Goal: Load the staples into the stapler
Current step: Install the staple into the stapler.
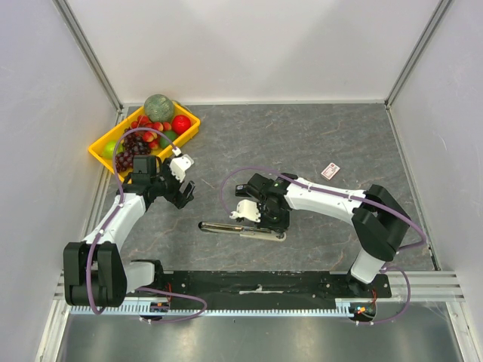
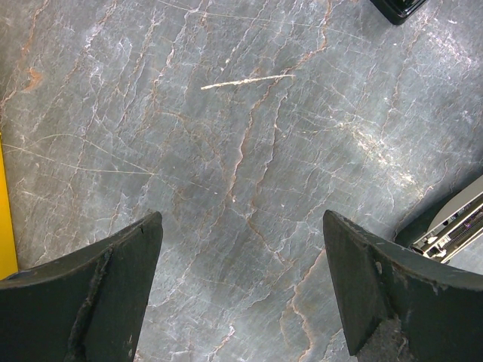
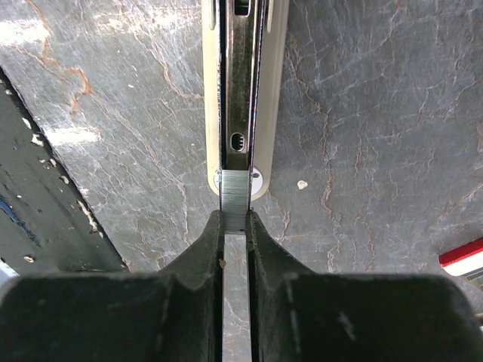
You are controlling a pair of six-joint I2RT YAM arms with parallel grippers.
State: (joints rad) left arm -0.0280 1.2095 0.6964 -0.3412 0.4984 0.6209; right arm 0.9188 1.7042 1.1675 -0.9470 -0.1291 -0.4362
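Note:
The stapler point(image 1: 241, 228) lies opened out flat on the grey table between the two arms. In the right wrist view its metal channel point(image 3: 240, 90) runs away from me over the cream base point(image 3: 275, 113). My right gripper point(image 3: 235, 219) is shut on a short grey strip of staples point(image 3: 235, 197), whose front end sits at the near mouth of that channel. In the top view the right gripper point(image 1: 260, 219) is near the stapler's right end. My left gripper point(image 1: 181, 192) hovers open to the stapler's left, with only bare table between its fingers point(image 2: 113, 286). One end of the stapler point(image 2: 453, 226) shows at the right edge of the left wrist view.
The small white-and-red staple box point(image 1: 330, 171) lies on the table to the right of the stapler, and its corner point(image 3: 462, 256) shows in the right wrist view. A yellow bin point(image 1: 99, 145) full of toy fruit stands at the back left. White walls enclose the table.

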